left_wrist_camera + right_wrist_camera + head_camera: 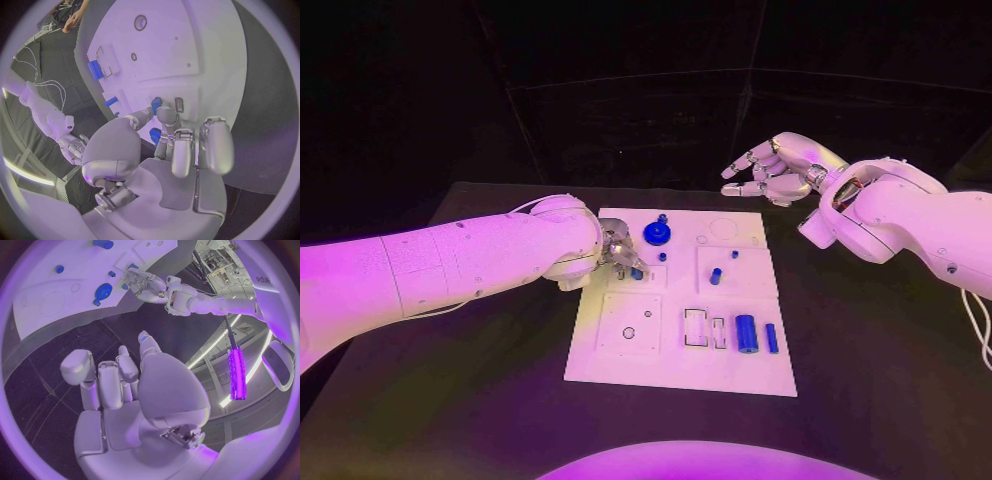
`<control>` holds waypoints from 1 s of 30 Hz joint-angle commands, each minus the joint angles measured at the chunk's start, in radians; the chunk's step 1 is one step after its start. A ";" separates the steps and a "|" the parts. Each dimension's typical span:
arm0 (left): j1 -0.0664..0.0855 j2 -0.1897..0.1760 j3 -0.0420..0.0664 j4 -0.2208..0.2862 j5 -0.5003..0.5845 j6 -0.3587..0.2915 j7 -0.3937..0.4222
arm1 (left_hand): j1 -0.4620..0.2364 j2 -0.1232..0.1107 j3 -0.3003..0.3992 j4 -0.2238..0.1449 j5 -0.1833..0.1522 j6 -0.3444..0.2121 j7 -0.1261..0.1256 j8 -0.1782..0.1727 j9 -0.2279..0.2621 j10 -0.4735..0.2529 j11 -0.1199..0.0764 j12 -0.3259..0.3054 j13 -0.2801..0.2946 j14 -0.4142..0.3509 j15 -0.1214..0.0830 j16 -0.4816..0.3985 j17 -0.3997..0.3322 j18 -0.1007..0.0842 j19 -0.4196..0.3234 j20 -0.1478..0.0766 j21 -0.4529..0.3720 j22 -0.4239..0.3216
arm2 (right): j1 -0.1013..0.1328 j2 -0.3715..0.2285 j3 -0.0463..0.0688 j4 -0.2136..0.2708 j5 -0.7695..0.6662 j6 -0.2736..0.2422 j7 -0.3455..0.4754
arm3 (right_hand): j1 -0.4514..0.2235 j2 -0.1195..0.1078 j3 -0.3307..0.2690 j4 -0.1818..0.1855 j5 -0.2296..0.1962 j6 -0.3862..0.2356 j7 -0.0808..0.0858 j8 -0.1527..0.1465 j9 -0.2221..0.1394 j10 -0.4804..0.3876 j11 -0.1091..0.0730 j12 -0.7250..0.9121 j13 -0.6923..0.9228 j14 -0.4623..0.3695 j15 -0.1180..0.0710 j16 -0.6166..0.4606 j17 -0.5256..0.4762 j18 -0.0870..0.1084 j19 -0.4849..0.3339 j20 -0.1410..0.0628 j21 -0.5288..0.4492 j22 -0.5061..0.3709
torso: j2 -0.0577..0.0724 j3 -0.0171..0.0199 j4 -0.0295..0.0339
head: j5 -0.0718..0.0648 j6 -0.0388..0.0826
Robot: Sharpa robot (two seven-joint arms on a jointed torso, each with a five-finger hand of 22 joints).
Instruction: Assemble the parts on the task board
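Here my left hand (616, 256) has its fingers (161, 116) pinching a small blue part (155, 104) low over the task board (747, 360) — seating it, I judge. Next: open the fingers and let go. My right hand (773, 168) hovers off beyond, fingers loosely curled, holding nothing.

Head camera high, looking down over the flat white plastic task board (679, 345), wrist cameras close behind each hand, all sharing that board (206, 60) (44, 305)

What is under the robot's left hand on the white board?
Under the left hand sits a small blue part on the task board, with the fingers around it. The fingers grip it.
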 commanded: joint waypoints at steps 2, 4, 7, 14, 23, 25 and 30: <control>0.000 0.006 -0.001 -0.005 0.012 0.003 -0.005 | -0.023 0.000 -0.010 0.011 0.000 0.011 -0.001 -0.001 -0.001 -0.005 0.002 0.007 0.001 0.104 -0.007 0.003 0.263 -0.006 0.009 -0.002 0.001 -0.001 | 0.002 0.001 0.001 0.001 -0.006 0.008 -0.002 | 0.004 0.005 -0.008 -0.001 0.005 0.004 -0.002 0.007 0.000 -0.007 -0.001 -0.008 -0.003 0.027 -0.008 -0.008 -0.004 0.014 -0.008 -0.001 -0.009 -0.006 | 0.000 -0.0001 0.0001 | -0.001 -0.002; 0.000 0.009 0.000 -0.007 0.012 0.001 -0.007 | -0.028 0.000 -0.013 0.014 0.000 0.013 -0.002 0.000 0.000 -0.005 0.002 0.009 0.002 0.104 -0.007 0.003 0.263 -0.007 0.009 -0.002 0.001 0.000 | 0.002 0.001 0.001 0.002 -0.007 0.010 -0.004 | 0.006 0.005 -0.009 -0.002 0.005 0.003 -0.002 0.007 0.000 -0.010 -0.001 -0.011 -0.007 0.026 -0.008 -0.011 -0.009 0.015 -0.010 -0.001 -0.012 -0.011 | 0.000 -0.0006 0.0000 | -0.002 -0.002; 0.000 0.013 0.000 -0.011 0.012 0.000 -0.010 | -0.034 -0.002 -0.018 0.018 0.000 0.014 -0.002 0.001 0.001 -0.006 0.001 0.011 0.004 0.104 -0.008 0.003 0.263 -0.006 0.009 -0.003 0.001 0.000 | 0.002 0.001 0.001 0.001 -0.008 0.012 -0.007 | 0.008 0.005 -0.009 -0.003 0.005 0.002 -0.002 0.007 0.000 -0.015 -0.001 -0.017 -0.013 0.025 -0.008 -0.015 -0.014 0.017 -0.014 -0.002 -0.018 -0.021 | 0.000 -0.0006 0.0002 | -0.003 -0.004; 0.000 0.018 0.000 -0.017 0.012 0.007 -0.016 | -0.072 -0.003 -0.050 0.049 -0.002 0.027 -0.007 0.020 0.010 -0.003 -0.002 0.023 0.010 0.104 -0.010 0.003 0.263 -0.008 0.012 -0.005 0.005 0.009 | 0.002 0.004 0.001 0.000 -0.008 0.017 -0.010 | 0.010 0.007 -0.012 -0.003 0.005 -0.005 -0.001 0.006 -0.002 -0.021 0.000 -0.023 -0.019 0.023 -0.007 -0.020 -0.020 0.018 -0.018 -0.002 -0.025 -0.030 | -0.001 -0.0005 0.0001 | -0.004 -0.005; 0.000 0.019 0.000 -0.023 0.012 0.009 -0.020 | -0.102 -0.011 -0.110 0.076 -0.004 0.029 -0.010 0.036 0.018 -0.001 -0.005 0.034 0.013 0.104 -0.012 0.003 0.263 -0.009 0.013 -0.007 0.008 0.016 | 0.002 0.005 0.001 -0.001 -0.008 0.019 -0.011 | 0.010 0.007 -0.015 -0.003 0.004 -0.009 0.000 0.005 -0.003 -0.024 0.001 -0.025 -0.021 0.022 -0.007 -0.023 -0.023 0.019 -0.020 -0.001 -0.029 -0.035 | -0.001 -0.0003 0.0004 | -0.003 -0.006; 0.000 0.019 0.000 -0.023 0.012 0.008 -0.020 | -0.112 -0.017 -0.139 0.086 -0.005 0.029 -0.011 0.041 0.020 0.000 -0.006 0.037 0.015 0.104 -0.013 0.003 0.263 -0.010 0.014 -0.008 0.009 0.018 | 0.002 0.005 0.001 -0.001 -0.008 0.019 -0.011 | 0.009 0.007 -0.016 -0.002 0.004 -0.010 0.001 0.005 -0.003 -0.025 0.001 -0.026 -0.023 0.022 -0.006 -0.024 -0.024 0.019 -0.020 -0.001 -0.030 -0.037 | 0.000 -0.0002 0.0005 | -0.003 -0.007; 0.000 0.016 0.000 -0.022 0.012 -0.003 -0.019 | -0.121 -0.026 -0.273 0.130 -0.015 0.027 -0.017 0.051 0.024 0.003 -0.010 0.046 0.017 0.104 -0.019 0.003 0.263 -0.011 0.016 -0.012 0.012 0.025 | 0.002 0.006 0.001 -0.002 -0.008 0.019 -0.011 | 0.004 0.011 -0.027 0.004 -0.016 -0.016 0.002 0.007 -0.004 -0.030 0.003 -0.030 -0.029 0.020 -0.005 -0.030 -0.029 0.021 -0.023 0.000 -0.040 -0.048 | -0.001 -0.0006 0.0004 | -0.003 -0.007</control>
